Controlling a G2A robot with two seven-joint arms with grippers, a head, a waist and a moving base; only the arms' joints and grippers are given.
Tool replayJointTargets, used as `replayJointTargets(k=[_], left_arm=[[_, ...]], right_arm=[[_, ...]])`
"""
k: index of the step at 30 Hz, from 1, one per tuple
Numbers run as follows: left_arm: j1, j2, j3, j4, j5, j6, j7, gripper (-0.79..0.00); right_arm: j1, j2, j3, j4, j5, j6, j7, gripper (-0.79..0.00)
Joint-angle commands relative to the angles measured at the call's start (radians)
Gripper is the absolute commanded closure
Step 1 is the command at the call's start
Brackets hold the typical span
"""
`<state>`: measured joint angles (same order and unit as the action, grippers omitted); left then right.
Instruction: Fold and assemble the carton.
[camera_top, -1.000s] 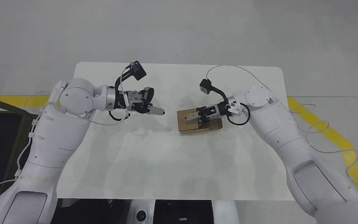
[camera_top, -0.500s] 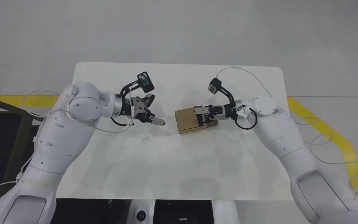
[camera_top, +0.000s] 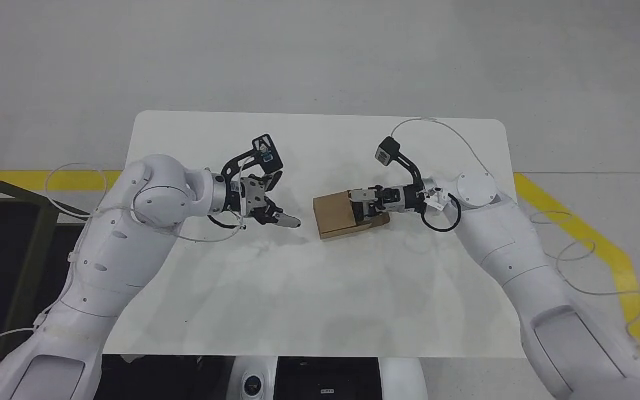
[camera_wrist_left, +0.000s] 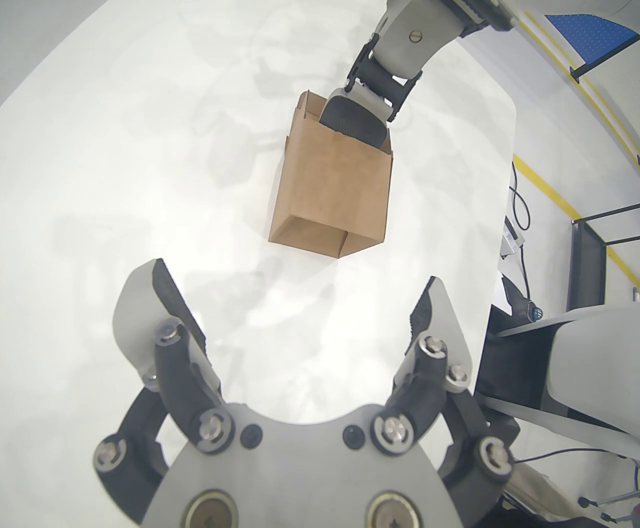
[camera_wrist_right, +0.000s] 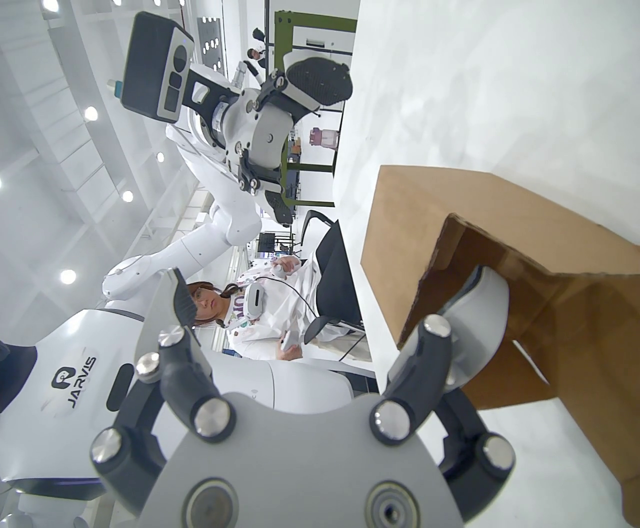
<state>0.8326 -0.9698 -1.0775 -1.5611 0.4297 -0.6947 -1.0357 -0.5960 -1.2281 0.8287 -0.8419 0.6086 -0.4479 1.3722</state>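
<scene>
On table (camera_top: 400, 290): carton (camera_top: 335, 215) | right hand (camera_top: 359, 203) spread, finger inside | left hand (camera_wrist_left: 295, 280) wide, empty

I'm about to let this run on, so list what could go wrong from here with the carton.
1. The right tool is open, with one finger inside the open end of the carton and not clamping it. The carton may slide on the table when pushed.
2. The left tool, also open, hangs apart from the opposite end, so nothing braces that side.
</scene>
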Motion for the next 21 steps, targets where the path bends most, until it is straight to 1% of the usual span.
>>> replayJointTargets(k=[1, 6, 8, 13, 18, 21], left_arm=[[0.000, 0.000, 0.000, 0.000, 0.000, 0.000, 0.000, -0.785], [0.000, 0.000, -0.001, 0.000, 0.010, 0.005, 0.004, -0.785], [0.003, -0.001, 0.009, -0.008, 0.087, 0.018, 0.033, -0.785], [0.029, -0.006, 0.022, 0.033, 0.165, -0.037, 0.207, -0.785], [0.067, -0.012, 0.030, 0.083, 0.263, -0.126, 0.421, -0.785], [0.083, -0.016, 0.037, 0.098, 0.365, -0.185, 0.541, -0.785]], right_arm=[[0.000, 0.000, 0.000, 0.000, 0.000, 0.000, 0.000, -0.785], [0.000, 0.000, 0.000, 0.000, 0.000, 0.000, 0.000, -0.785], [0.000, 0.000, 0.000, 0.000, 0.000, 0.000, 0.000, -0.785], [-0.032, 0.004, 0.009, -0.032, -0.008, -0.001, -0.026, -0.785], [-0.047, 0.005, 0.024, -0.035, 0.022, -0.007, -0.007, -0.785], [-0.051, 0.003, 0.024, -0.031, 0.048, -0.004, -0.004, -0.785]])
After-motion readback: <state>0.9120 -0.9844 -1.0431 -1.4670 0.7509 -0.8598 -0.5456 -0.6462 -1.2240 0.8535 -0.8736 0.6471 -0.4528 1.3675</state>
